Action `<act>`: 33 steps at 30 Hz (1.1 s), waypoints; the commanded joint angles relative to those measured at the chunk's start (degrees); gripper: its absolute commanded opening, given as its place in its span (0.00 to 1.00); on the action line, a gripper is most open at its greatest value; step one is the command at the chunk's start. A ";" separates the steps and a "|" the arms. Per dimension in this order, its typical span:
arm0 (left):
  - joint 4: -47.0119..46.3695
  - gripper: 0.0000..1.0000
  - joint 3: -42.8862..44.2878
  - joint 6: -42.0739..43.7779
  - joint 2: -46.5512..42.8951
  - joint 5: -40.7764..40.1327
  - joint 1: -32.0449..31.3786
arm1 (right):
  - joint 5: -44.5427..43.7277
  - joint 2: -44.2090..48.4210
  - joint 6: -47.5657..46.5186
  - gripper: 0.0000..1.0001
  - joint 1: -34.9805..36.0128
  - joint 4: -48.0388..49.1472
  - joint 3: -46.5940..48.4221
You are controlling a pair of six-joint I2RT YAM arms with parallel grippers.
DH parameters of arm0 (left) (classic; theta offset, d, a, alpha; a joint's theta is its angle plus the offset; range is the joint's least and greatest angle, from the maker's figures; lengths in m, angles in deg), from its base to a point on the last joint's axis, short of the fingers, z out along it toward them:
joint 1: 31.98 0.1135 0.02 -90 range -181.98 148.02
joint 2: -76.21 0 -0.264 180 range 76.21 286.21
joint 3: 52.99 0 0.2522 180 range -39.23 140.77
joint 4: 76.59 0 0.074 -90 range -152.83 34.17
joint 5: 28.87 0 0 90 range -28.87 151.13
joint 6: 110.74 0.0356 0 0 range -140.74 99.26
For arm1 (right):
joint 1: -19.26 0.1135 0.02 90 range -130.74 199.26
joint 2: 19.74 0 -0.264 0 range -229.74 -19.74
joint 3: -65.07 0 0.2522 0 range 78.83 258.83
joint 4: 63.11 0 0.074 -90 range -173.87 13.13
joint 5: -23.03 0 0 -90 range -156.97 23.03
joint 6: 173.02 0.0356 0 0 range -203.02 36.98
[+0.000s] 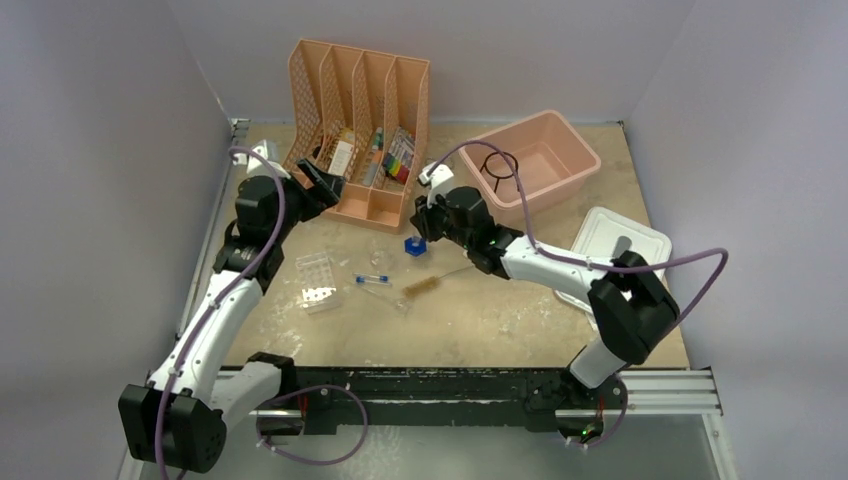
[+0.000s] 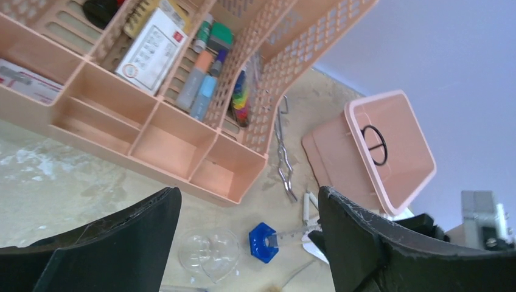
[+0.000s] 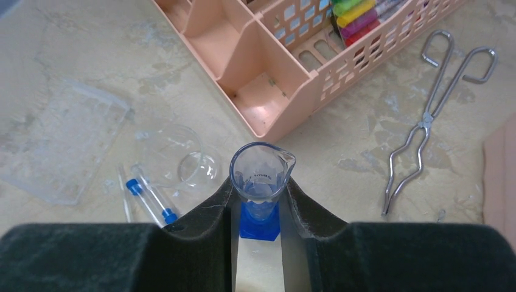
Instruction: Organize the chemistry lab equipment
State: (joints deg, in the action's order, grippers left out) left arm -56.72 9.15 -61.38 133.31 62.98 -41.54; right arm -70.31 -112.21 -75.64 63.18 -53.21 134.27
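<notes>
Blue-based cylinder (image 3: 261, 176) near funnel (image 3: 182, 161), tongs (image 3: 429, 118), organizer (image 3: 268, 91)

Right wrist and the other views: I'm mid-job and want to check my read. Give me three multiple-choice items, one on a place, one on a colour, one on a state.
1. Where does the black wire ring lie?
A in the pink tub
B on the table
C on the white lid

2. What colour is the base of the measuring cylinder?
A red
B blue
C black

3. How does the left gripper stand?
A fully shut
B shut on something
C wide open, empty

Answers:
1 A, the ring rests on the tub's floor.
2 B, the blue foot shows between the fingers of the right gripper, which press the cylinder's sides.
3 C, its fingers stand far apart with nothing between them.
</notes>
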 commanded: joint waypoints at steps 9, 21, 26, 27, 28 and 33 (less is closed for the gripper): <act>-18.46 0.74 -3.30 3.29 4.58 12.07 -11.10 | 29.11 11.86 5.85 0.19 -11.27 -19.59 10.57; -29.91 0.56 -4.94 7.20 11.33 18.39 -20.08 | 44.11 13.36 15.84 0.19 -14.57 -20.65 13.67; -26.59 0.47 -5.38 12.58 11.93 23.56 -20.93 | 45.26 13.36 18.83 0.20 -15.46 -19.36 13.95; -26.62 0.47 -5.86 13.20 11.68 24.81 -20.93 | 45.17 13.36 19.00 0.20 -15.45 -19.35 13.99; -27.01 0.47 -6.32 13.56 11.37 25.83 -20.90 | 45.13 13.36 19.18 0.20 -15.50 -19.34 13.99; -26.23 0.50 -6.69 14.36 10.30 26.29 -20.93 | 44.59 13.32 19.47 0.20 -15.56 -19.53 13.67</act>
State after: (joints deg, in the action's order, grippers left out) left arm -81.16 3.01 -49.84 145.92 85.38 -62.00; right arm -26.59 -100.84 -57.46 47.75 -75.31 145.94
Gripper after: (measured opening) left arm 0.458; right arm 0.277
